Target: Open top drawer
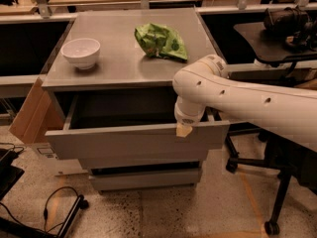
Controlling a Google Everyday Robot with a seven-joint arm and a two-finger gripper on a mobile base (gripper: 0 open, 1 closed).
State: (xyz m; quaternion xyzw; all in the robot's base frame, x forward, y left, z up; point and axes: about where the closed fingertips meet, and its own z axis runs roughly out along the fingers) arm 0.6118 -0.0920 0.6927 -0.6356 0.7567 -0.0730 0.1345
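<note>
The top drawer (124, 143) of the grey cabinet is pulled well out, and its dark, shallow inside shows behind the flat grey front. My gripper (184, 130) hangs from the white arm at the upper edge of the drawer front, right of its middle. Its tan tip sits right at that edge. Two slimmer drawer fronts (143, 178) below are closed.
On the cabinet top (124, 63) stand a white bowl (80, 52) at the left and a crumpled green bag (161, 41) at the back right. A cardboard flap (29, 113) leans at the cabinet's left. An office chair base (270, 192) stands at the right, cables on the floor at the left.
</note>
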